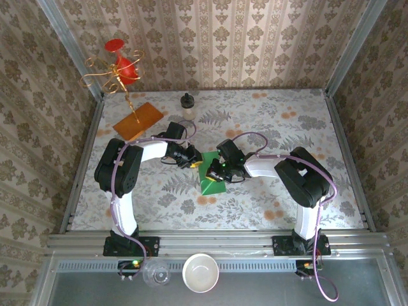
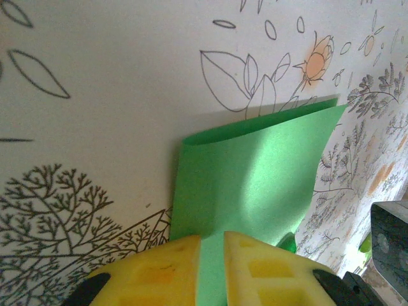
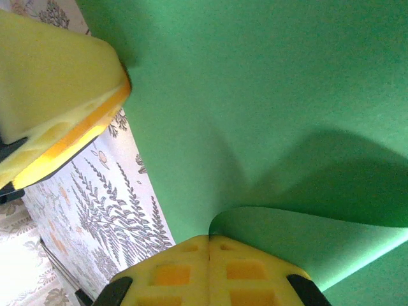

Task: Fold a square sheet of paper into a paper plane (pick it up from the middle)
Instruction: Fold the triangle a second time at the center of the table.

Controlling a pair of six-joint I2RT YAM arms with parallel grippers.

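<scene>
Yellow padded fingers [image 2: 169,271] of the left gripper [image 2: 211,248] stand a narrow slit apart at the bottom of the left wrist view. A strip of the square sheet of paper [image 2: 255,178] runs down between them, so this gripper is not clamped on the sheet. Beyond the tips the bright green paper spreads up and to the right, bowed into a loose fold, with its far edge lifted off the table [image 2: 95,95] and casting a shadow on the printed leaves.

In the right wrist view, the right gripper [image 3: 209,241] has its two pads pressed flat together with no gap. A curl of the green sheet [image 3: 268,95] rises right at their tips and seems to be nipped between them, though the contact itself is hidden behind the pads. The rest of the paper lies spread out on the table beyond them, and one pad [image 3: 54,89] of the left gripper sits at the upper left, against the sheet's edge.

From above, the two grippers meet nose to nose near the middle of the floral tabletop, the left [image 1: 192,160] just beside the right [image 1: 214,171]. The green paper [image 1: 211,185] lies between and below them, broad toward the near side. Well apart, toward the far left, lie an orange-brown board [image 1: 140,119] and a small bottle [image 1: 187,102]. A white bowl [image 1: 201,273] rests on the near ledge between the arm bases.
</scene>
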